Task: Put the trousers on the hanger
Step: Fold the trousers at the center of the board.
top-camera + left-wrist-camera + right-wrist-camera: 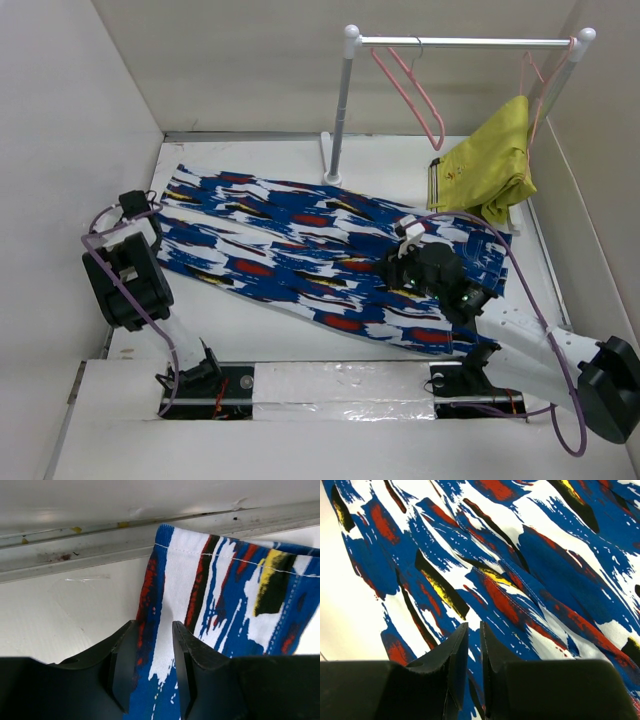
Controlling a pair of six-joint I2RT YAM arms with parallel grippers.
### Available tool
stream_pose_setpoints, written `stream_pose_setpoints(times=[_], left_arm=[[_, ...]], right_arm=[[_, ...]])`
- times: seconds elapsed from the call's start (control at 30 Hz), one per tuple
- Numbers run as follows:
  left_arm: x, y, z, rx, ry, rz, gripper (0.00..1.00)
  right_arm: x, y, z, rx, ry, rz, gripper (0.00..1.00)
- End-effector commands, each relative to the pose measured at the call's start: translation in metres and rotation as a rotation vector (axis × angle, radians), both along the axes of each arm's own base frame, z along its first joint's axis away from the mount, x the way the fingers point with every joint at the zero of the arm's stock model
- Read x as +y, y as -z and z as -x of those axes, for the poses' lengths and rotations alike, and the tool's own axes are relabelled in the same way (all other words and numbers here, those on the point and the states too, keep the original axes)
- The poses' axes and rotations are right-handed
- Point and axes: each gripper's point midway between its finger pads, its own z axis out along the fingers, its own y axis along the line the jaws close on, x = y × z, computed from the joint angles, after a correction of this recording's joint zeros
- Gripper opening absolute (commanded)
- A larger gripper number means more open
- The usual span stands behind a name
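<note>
The trousers (320,260) lie spread flat across the table, from the far left down to the near right, bright blue with white, red, yellow and black splashes. The hanger (412,95), thin and pink, hangs bare on the rail at the back. My left gripper (154,625) is at the trousers' left hem end (210,580). Its jaws stand apart, with fabric lying flat in the gap. My right gripper (474,626) hovers low over the trousers (520,570) near their right end. A narrow gap shows between its jaws and nothing is pinched there.
A white rack with a silver rail (470,43) stands at the back right on a post (340,110). A yellow-green garment (490,160) hangs from a second pink hanger at the rail's right end. White walls close in the table; a metal track (100,550) runs along the left wall.
</note>
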Motion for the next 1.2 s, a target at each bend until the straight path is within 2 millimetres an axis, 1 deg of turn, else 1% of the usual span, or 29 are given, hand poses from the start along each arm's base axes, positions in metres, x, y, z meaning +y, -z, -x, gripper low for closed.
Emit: stream_pose_setpoints(times=[0.0,0.07,0.17,0.23,0.33,0.37,0.43,0.53,0.57,0.67,0.73,0.77,0.8,0.83,0.87,0.9,0.93,0.97,1.0,1.03,1.07,1.1,1.13,1.17], left_arm=[[0.004,-0.034,0.001,-0.071,-0.022,-0.060,0.31],[0.004,-0.034,0.007,-0.076,-0.037,-0.069,0.31],[0.002,-0.030,0.011,-0.060,-0.046,-0.060,0.31],[0.003,-0.021,0.018,-0.015,-0.066,-0.054,0.31],[-0.001,-0.006,0.023,0.027,-0.073,-0.025,0.30],[-0.003,0.000,0.023,0.036,-0.072,-0.010,0.30],[-0.006,0.010,0.021,0.044,-0.054,0.015,0.30],[-0.010,0.015,0.017,0.040,-0.039,0.039,0.29],[-0.010,0.017,0.016,0.038,-0.037,0.042,0.28],[-0.012,0.022,0.014,0.036,-0.025,0.054,0.25],[-0.014,0.025,0.011,0.024,-0.018,0.064,0.16],[-0.015,0.026,0.009,0.013,-0.009,0.069,0.08],[-0.016,0.023,0.006,-0.005,0.000,0.072,0.00],[-0.018,0.020,-0.001,-0.036,0.026,0.081,0.00],[-0.020,0.018,-0.003,-0.052,0.041,0.086,0.00],[-0.021,0.008,-0.008,-0.089,0.051,0.081,0.00],[-0.022,0.001,-0.012,-0.118,0.060,0.077,0.00],[-0.031,-0.005,-0.017,-0.136,0.087,0.073,0.00],[-0.034,-0.021,-0.023,-0.181,0.102,0.061,0.00],[-0.037,-0.028,-0.026,-0.204,0.115,0.070,0.00],[-0.046,-0.041,-0.035,-0.235,0.151,0.068,0.00],[-0.050,-0.063,-0.040,-0.284,0.177,0.049,0.00],[-0.055,-0.073,-0.042,-0.304,0.197,0.038,0.00],[-0.068,-0.085,-0.045,-0.329,0.236,0.027,0.00]], right_arm=[[0.004,-0.016,-0.007,-0.051,0.011,-0.024,0.21],[0.008,-0.017,-0.006,-0.050,-0.010,-0.033,0.21],[0.007,-0.015,-0.006,-0.046,-0.004,-0.022,0.21],[0.007,-0.014,-0.006,-0.043,-0.007,-0.020,0.22],[0.008,-0.017,-0.004,-0.045,-0.016,-0.025,0.21],[0.004,-0.016,-0.006,-0.047,0.007,-0.016,0.21],[0.002,-0.019,-0.006,-0.056,0.014,-0.029,0.22],[0.002,-0.021,-0.006,-0.064,0.014,-0.036,0.22],[-0.003,-0.019,-0.009,-0.063,0.048,-0.023,0.22],[-0.004,-0.019,-0.010,-0.060,0.058,-0.021,0.22],[-0.005,-0.019,-0.010,-0.059,0.063,-0.023,0.22],[-0.009,-0.019,-0.010,-0.057,0.081,-0.015,0.22],[-0.010,-0.019,-0.011,-0.053,0.093,-0.015,0.22],[-0.015,-0.018,-0.013,-0.050,0.112,-0.012,0.22],[-0.019,-0.016,-0.015,-0.048,0.125,-0.012,0.12],[-0.018,-0.015,-0.014,-0.042,0.122,-0.014,0.05],[-0.019,-0.013,-0.016,-0.037,0.123,-0.015,0.00],[-0.018,-0.009,-0.015,-0.018,0.109,-0.010,0.00],[-0.018,-0.006,-0.014,0.009,0.115,-0.009,0.00],[-0.019,-0.002,-0.013,0.030,0.124,-0.002,0.00],[-0.026,0.002,-0.016,0.039,0.163,0.004,0.00],[-0.035,0.007,-0.017,0.053,0.200,-0.003,0.00],[-0.043,0.011,-0.019,0.058,0.235,-0.005,0.00],[-0.052,0.014,-0.021,0.065,0.271,-0.008,0.02]])
